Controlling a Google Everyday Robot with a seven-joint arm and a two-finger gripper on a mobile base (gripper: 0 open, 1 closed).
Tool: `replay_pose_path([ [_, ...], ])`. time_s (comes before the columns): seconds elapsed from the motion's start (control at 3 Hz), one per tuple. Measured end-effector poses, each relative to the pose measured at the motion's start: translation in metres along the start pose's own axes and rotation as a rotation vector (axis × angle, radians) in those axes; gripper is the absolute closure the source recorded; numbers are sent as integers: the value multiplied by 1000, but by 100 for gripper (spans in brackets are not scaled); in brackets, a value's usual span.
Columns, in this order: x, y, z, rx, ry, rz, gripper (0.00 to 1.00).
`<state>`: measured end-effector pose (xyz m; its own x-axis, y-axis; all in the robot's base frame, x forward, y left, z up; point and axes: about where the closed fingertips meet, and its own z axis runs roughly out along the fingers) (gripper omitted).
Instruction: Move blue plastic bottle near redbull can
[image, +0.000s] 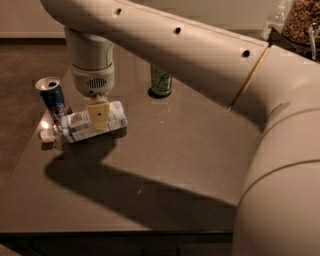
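Two cans and one bottle are on the dark counter (190, 150). The blue plastic bottle (75, 126) lies on its side near the left edge of the counter, with its white cap (46, 135) pointing to the left and a little toward the camera. The redbull can (54, 96) stands upright just behind the cap end of the bottle, very near to it; I cannot tell if they touch each other. Its silver top is open.

The pincer (99, 116) comes down from above at the middle of the bottle and is opening. One yellowish finger (98, 112) lies flat against the near side of the label, and the other finger is hidden behind the bottle. The thick white arm (175, 45) goes from the pincer across the upper part of the view to the right side.

Well apart, at the far side of the counter, a green can (161, 81) stands upright, partly covered by the arm.
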<state>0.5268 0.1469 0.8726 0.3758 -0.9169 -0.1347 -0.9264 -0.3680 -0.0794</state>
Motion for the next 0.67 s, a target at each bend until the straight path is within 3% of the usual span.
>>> replay_pose_path([
  [0.33, -2, -3, 2, 9, -7, -1, 0],
  [0.67, -2, -3, 2, 9, -7, -1, 0],
])
